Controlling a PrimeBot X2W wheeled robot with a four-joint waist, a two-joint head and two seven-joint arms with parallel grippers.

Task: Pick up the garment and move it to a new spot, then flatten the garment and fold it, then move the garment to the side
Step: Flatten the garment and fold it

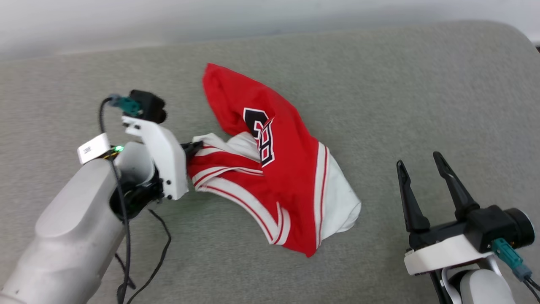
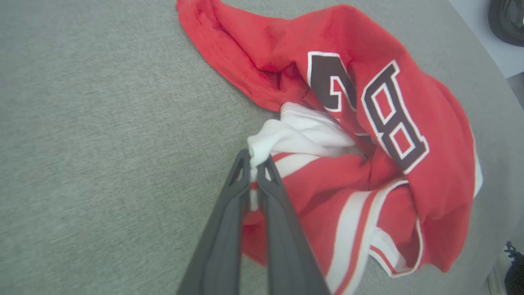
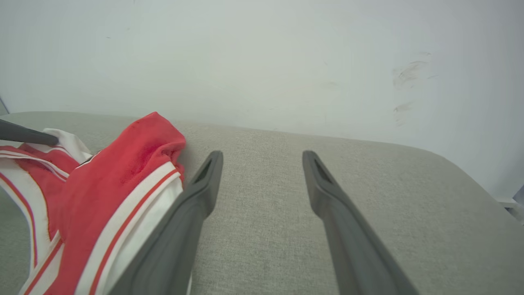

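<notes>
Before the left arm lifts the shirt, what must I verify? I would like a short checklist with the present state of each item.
1. Left gripper shut on the garment: ok, white cloth is pinched in it.
2. Hold deep enough for a lift: cannot tell, a small fold is pinched.
3. Right gripper open and apart from the garment: ok.
4. Garment flat: not ok, it lies crumpled.
5. Bare grey surface beside it for a new spot: ok.

A grey fabric-covered desk (image 3: 409, 192) lies under the right hand (image 3: 263, 157). Beyond it rises a pale wall (image 3: 245, 61) with dark scuffs (image 3: 409, 73).
</notes>
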